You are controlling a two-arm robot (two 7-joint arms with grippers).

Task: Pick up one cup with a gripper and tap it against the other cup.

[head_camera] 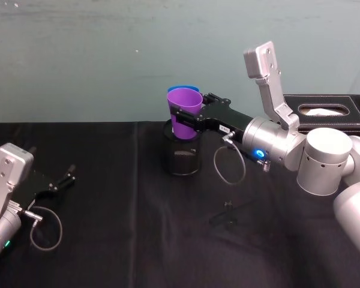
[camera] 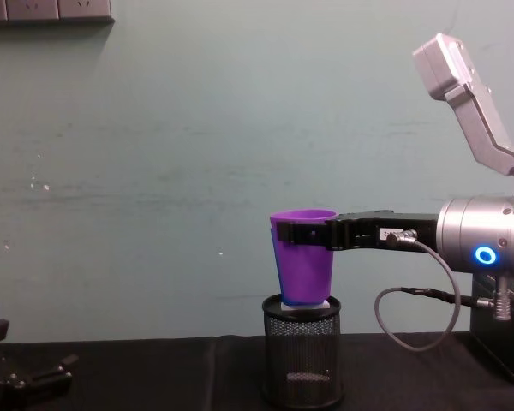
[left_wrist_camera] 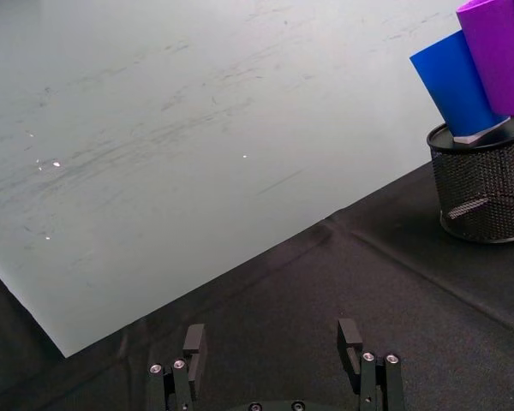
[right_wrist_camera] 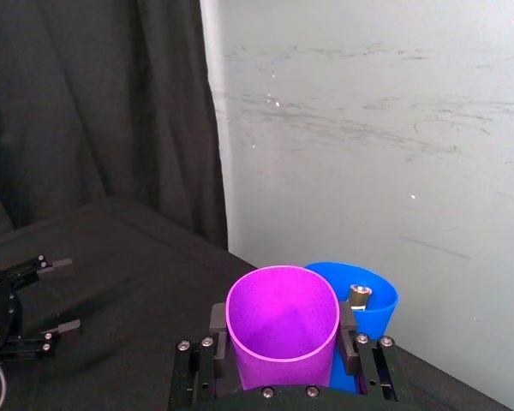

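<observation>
Left gripper (head_camera: 60,180): hangs low above the black tablecloth (head_camera: 120,240) at far left. Its fingers are spread with nothing between them, and it is well apart from both cups.

Centre: you have a black wire-mesh pen holder (camera: 301,355) standing on the cloth. The bright blue plastic tumbler (right_wrist_camera: 368,295) sits at its top, rim up.

The plain purple plastic tumbler (camera: 307,265) is off the cloth, with its base about level with the holder's rim. It is on the robot's side of the blue tumbler and hard against it; you cannot tell whether the walls actually touch. Its long axis is close to vertical, wide mouth up and narrow base down.

Right gripper (camera: 304,233): reaches in roughly level from the right. One finger sits on each side of the purple tumbler just below its rim, clamped on it.
</observation>
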